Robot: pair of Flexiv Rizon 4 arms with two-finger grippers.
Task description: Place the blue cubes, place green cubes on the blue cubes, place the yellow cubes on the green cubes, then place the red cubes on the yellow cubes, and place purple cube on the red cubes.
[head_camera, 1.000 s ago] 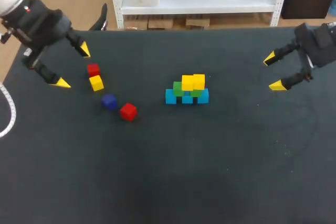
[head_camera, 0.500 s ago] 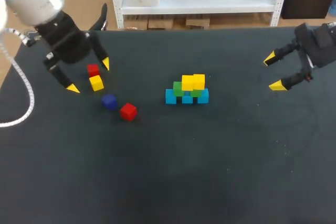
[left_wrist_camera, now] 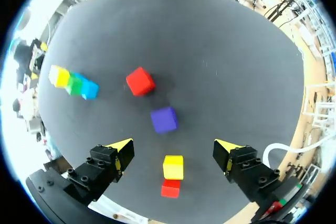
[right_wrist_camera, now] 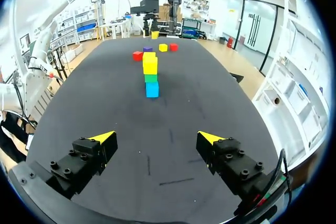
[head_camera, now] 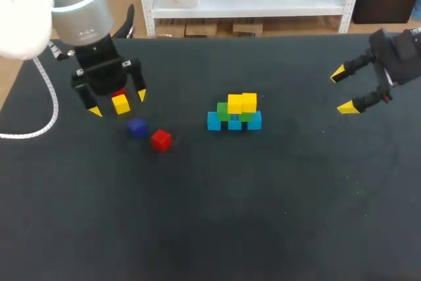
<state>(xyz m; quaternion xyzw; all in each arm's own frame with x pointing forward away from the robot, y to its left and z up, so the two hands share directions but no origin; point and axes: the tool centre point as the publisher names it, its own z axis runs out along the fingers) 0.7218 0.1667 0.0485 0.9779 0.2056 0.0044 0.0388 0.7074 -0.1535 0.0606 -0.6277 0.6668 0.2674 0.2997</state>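
Observation:
A stack stands mid-table: blue cubes (head_camera: pixel 214 122) at the base, green cubes (head_camera: pixel 223 112) on them, two yellow cubes (head_camera: pixel 242 103) on top. The same stack (left_wrist_camera: pixel 73 82) lies far off to one side in the left wrist view. My left gripper (head_camera: pixel 118 103) hangs open over a loose yellow cube (left_wrist_camera: pixel 173 167), which lies between its fingers without touching them. A red cube (left_wrist_camera: pixel 170 188) sits just behind the yellow one. Ahead of the gripper lie a purple cube (left_wrist_camera: pixel 164 119) and a second red cube (left_wrist_camera: pixel 140 81). My right gripper (head_camera: pixel 342 90) stands open and holds nothing at the far right.
A white cable (head_camera: pixel 39 120) loops over the table's left edge beside my left arm. From my right gripper (right_wrist_camera: pixel 156 137) the stack (right_wrist_camera: pixel 150 72) lies straight ahead, with bare dark tabletop (right_wrist_camera: pixel 168 119) between them.
My left arm has swung right and down, from the table's left edge to over the loose yellow and red cubes. The right arm and all cubes are unmoved.

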